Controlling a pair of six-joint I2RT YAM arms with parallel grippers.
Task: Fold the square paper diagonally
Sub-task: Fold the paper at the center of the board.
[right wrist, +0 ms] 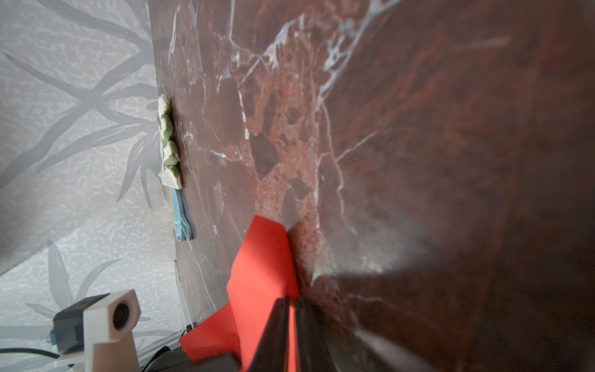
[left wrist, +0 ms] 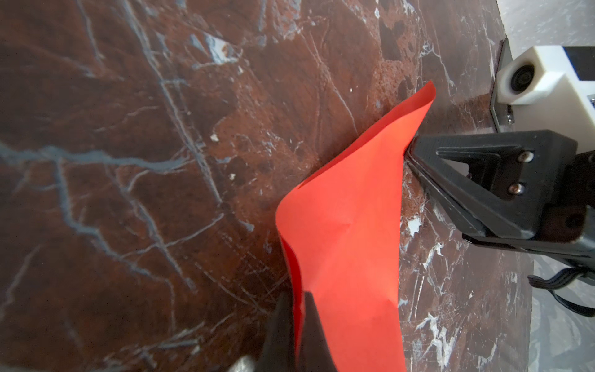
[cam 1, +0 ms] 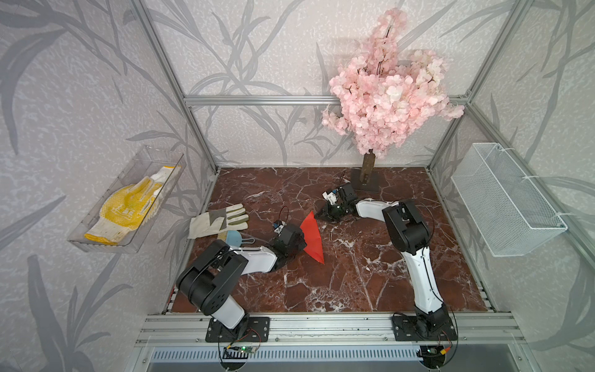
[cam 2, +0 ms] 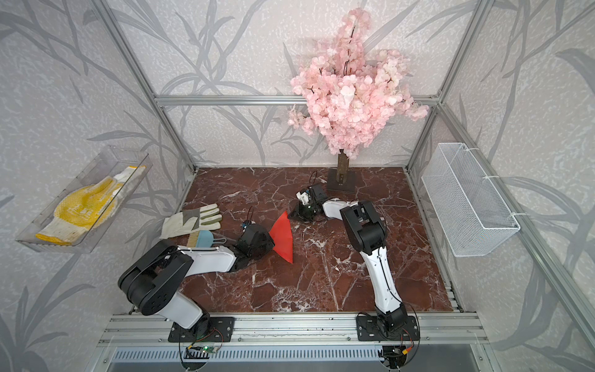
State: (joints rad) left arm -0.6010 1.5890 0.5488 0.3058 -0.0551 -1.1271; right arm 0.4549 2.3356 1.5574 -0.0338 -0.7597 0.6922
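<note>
over the counter point(cam 1: 354, 273), left jaws and right jaws each pinch the square paper point(cam 1: 314, 238); best to match the corners, lower it taut, then press the diagonal crease.

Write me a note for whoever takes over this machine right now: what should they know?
The left end effector is shut on the red paper, at its left side.
The right end effector is shut on it near its far corner.
The paper spans between them over the table, bent into a rough triangle.
Done: sheet doubled over.
Left: the layers gape, so probably lay it down and press the crease flat.
</note>
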